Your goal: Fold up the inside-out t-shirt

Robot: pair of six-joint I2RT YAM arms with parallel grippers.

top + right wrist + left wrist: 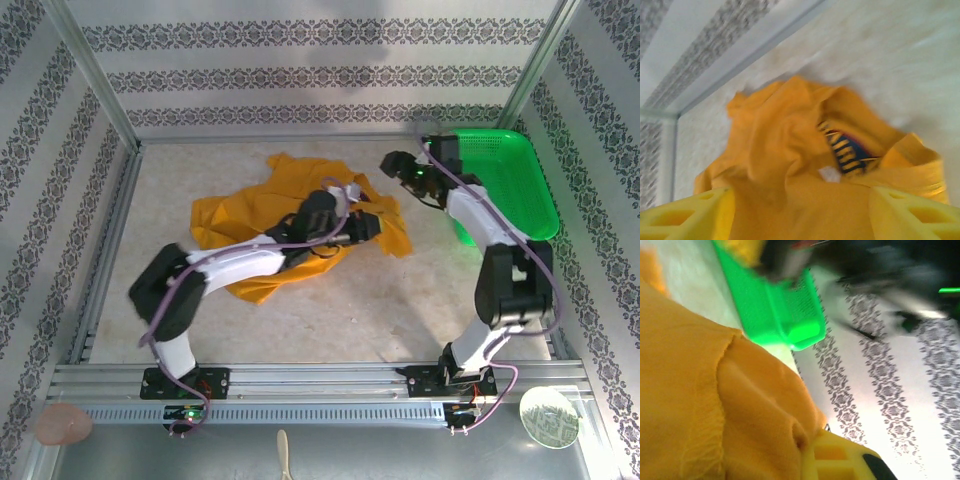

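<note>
Cataloguing the inside-out t-shirt (235, 215) as light, limp cotton, I am judging its stitched hem (702, 435) the best hold, my right gripper (801, 194) spread and empty, my left gripper (368, 226) in a state I cannot tell.

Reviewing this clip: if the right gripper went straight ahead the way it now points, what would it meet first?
The inside-out t-shirt: in the right wrist view the orange cloth lies bunched directly ahead between the open fingers of the right gripper. Depth is unclear in the blur.
</note>
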